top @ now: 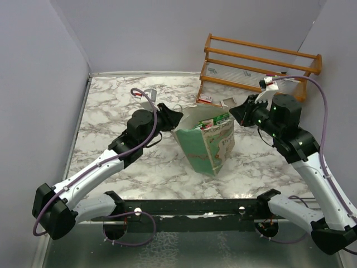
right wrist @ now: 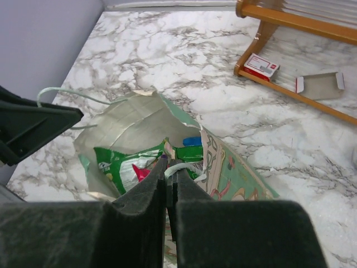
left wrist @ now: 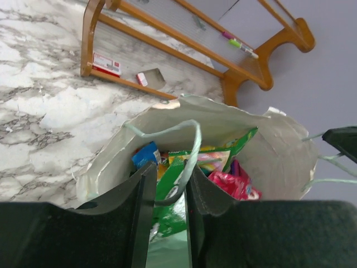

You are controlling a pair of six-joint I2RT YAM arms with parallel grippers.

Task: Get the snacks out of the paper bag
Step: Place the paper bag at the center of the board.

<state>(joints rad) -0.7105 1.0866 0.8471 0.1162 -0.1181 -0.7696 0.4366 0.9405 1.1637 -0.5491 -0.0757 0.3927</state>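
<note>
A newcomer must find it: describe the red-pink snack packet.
Find the mint-green paper bag standing on the marble table. Inside its open top lies the red-pink packet, the only pink one beside a green packet and a blue packet.

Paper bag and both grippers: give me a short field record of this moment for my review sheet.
paper bag: standing on the marble table, mouth open
snacks: inside the bag; green, pink-red and blue packets visible; none on the table
left gripper: over the bag mouth, jaws slightly apart, a cord handle loose between them
right gripper: shut, pinching the other cord handle
background: wooden rack, red-and-white box at its base
task status: no snack out yet
</note>
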